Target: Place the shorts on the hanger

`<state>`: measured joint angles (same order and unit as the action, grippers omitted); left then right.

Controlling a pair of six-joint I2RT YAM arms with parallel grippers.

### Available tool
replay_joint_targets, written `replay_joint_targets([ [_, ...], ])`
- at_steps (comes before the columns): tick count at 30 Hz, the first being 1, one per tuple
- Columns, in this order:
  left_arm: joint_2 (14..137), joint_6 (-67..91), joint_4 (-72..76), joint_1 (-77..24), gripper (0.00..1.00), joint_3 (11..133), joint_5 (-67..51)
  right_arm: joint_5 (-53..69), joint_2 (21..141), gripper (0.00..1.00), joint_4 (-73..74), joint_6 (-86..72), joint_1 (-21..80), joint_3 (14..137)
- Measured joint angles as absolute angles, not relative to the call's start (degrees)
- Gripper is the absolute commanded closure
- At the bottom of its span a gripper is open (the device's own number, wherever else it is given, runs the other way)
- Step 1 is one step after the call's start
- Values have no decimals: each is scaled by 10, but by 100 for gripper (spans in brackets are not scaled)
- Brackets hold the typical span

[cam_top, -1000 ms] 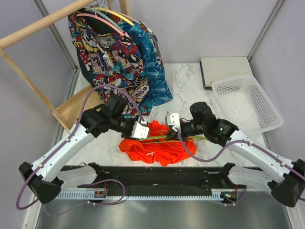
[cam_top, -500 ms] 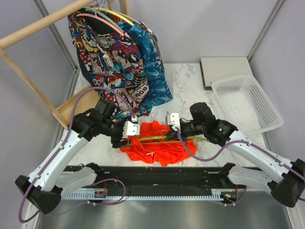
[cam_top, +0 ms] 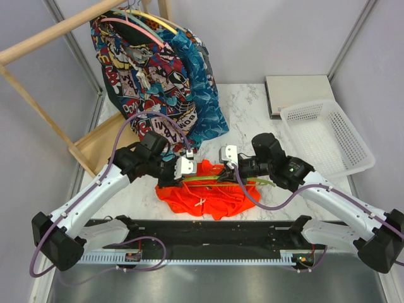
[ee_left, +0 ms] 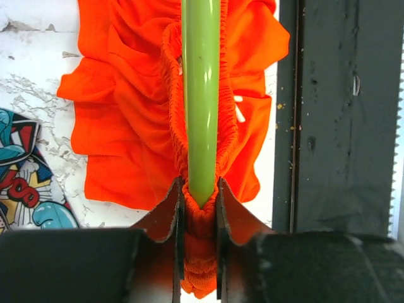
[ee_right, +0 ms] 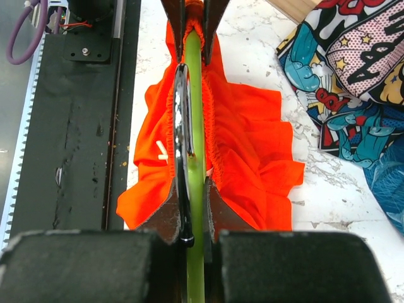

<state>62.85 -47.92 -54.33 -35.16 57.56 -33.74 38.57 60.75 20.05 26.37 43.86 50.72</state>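
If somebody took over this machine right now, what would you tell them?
The left fingers are shut on one end of the green hanger, pinching the waistband too.
The right fingers are shut on the hanger at its hook.
The shorts lie bunched on the table, waistband gathered along the bar.
Left to do: probably seat them fully, then lift.

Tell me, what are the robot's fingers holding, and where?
Left fingers pinch one end of the hanger plus the shorts waistband; right fingers pinch its bar by the metal hook.
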Motion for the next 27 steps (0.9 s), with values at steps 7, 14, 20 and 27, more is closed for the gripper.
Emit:
replay_joint_targets([
  [7,628,-440,-523,-338,98,567,-333,359,611,2,214,199,437,538],
  [14,636,-342,-487,-312,98,565,-333,269,542,8,242,117,390,608],
  [20,689,-234,-451,-283,98,583,-324,235,541,36,345,165,382,668],
  [27,719,-158,-427,-273,98,594,-315,167,670,33,425,259,397,588],
])
